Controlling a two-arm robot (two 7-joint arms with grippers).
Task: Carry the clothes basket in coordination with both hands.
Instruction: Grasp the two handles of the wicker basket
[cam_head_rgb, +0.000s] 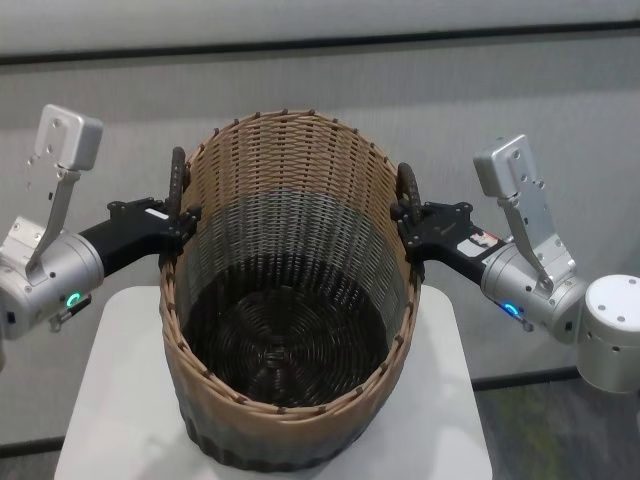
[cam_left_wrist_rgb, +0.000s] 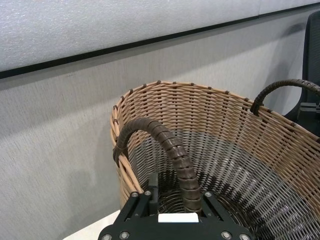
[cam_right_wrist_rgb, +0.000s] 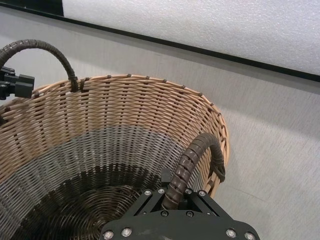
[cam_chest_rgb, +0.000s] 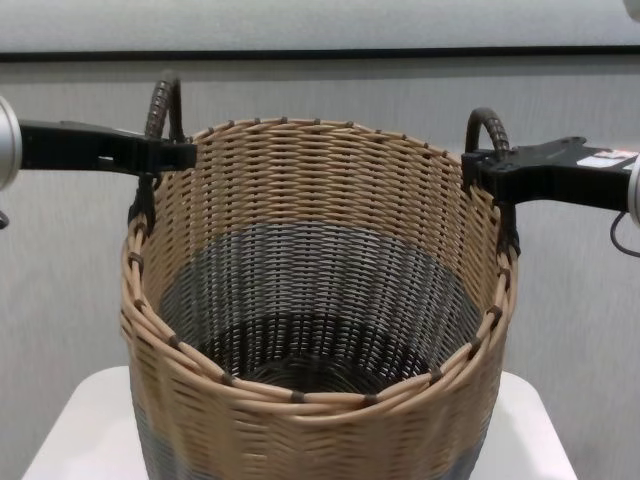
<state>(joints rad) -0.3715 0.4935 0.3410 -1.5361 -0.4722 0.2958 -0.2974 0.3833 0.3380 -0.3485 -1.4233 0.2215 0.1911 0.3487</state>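
Grey wall panelling with a dark horizontal stripe (cam_head_rgb: 400, 42) fills the background, and a white table (cam_head_rgb: 120, 400) with rounded corners sits in front of it. On or just over that table is the clothes basket (cam_head_rgb: 290, 300), mouth upward and tilted a little toward the robot, so its dark woven bottom shows through the opening in the head view. Its rim reads as an oval whose long axis runs away from the robot; the two loop handles sit across the short axis, one to each side.

Whether the base touches the table cannot be told: the lower edge is cut off in the chest view, and the head view shows it only from above. The outer grey band is barely seen in the chest view.

At the left handle (cam_left_wrist_rgb: 170, 150), the left gripper (cam_head_rgb: 178, 222) is closing its black fingers around the ribbed loop, low on the arch near the rim; the left wrist view shows the handle running down between the jaws. At the right handle (cam_right_wrist_rgb: 192, 162), the right gripper (cam_head_rgb: 408, 222) is almost closed, the loop passing straight into its narrow jaw gap. Both arms reach in level from the sides.
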